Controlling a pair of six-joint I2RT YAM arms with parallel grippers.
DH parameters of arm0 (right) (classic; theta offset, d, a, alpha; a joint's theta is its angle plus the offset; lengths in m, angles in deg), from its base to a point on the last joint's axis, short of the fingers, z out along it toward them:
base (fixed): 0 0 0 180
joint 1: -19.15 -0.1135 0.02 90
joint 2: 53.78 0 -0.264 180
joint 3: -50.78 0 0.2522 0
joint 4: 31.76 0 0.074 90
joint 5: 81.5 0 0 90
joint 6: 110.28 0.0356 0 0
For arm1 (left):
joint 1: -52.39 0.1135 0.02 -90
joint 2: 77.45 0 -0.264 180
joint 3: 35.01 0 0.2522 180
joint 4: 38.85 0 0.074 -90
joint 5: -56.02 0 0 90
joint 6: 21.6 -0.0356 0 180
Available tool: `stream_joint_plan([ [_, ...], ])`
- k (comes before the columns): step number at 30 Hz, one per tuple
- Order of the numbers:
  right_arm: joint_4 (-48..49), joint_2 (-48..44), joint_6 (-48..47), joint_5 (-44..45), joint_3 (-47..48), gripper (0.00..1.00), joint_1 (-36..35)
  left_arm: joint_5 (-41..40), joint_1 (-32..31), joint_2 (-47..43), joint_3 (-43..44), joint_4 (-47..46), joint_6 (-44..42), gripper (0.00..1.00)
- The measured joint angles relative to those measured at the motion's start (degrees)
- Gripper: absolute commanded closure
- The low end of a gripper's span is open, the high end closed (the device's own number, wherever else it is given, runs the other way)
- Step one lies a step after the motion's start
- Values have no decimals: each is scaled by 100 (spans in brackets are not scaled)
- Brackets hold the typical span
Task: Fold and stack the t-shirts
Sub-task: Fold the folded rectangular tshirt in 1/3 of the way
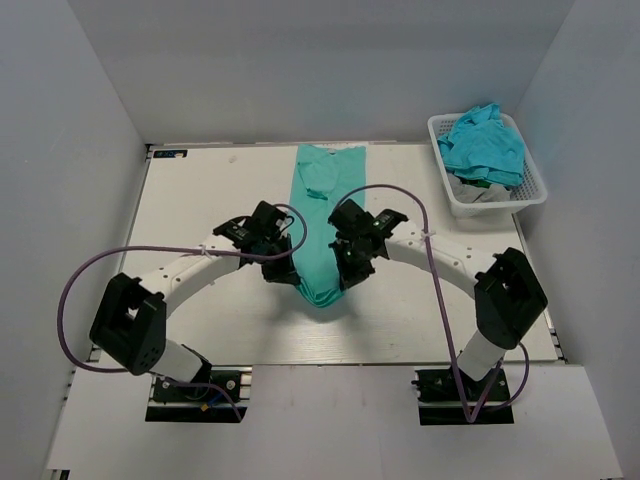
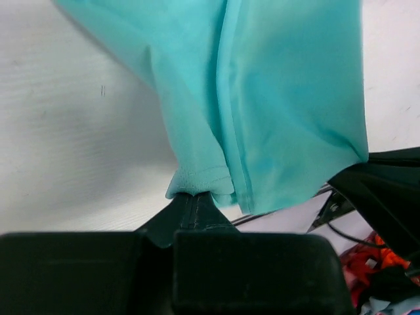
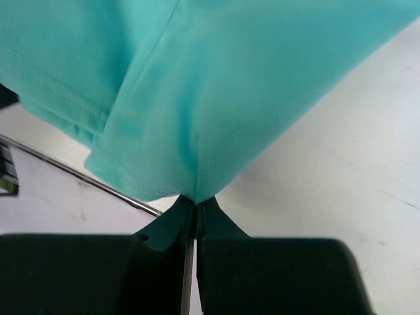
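Top external: left tool, right tool pinch t-shirt (elbows out).

No text, label, brand, number or sign can be read in any of the views. A small dark sticker is seen at the far left corner of the tabletop, but whatever is printed on it is too small to be made out. A tiny dark mark is seen on the tabletop in the left wrist view; it cannot be told whether it is a character.
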Motion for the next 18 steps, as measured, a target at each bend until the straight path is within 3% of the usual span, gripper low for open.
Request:
stream_joint_plan([
  [7, -608, 424, -15, 306, 1102, 100, 498, -544, 66, 411, 1115, 376, 151, 100],
  [18, -1198, 1655, -212, 398, 2988, 100, 1309, -1056, 455, 1864, 3174, 734, 234, 100],
])
